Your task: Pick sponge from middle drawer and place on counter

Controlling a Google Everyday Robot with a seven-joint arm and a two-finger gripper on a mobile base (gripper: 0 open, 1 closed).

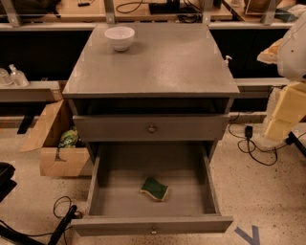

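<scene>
While gripper is in view, one sponge (154,188), one bowl (119,37)

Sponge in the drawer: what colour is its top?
The sponge is dark green, yellow edge, in camera view; tool in view.

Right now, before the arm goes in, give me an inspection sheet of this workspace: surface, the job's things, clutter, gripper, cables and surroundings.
Surface: the grey counter carries a white bowl at its back left.
Job's things: the sponge lies green face up on the floor of the open drawer, about midway across, in the front half; not yet on the counter.
Clutter: an open cardboard box on the floor left of the cabinet.
Gripper: in view, white and cream, at the right edge.
Cables: black cables on the floor at right and lower left.
Surroundings: closed drawer front above; wooden workbench behind.
</scene>
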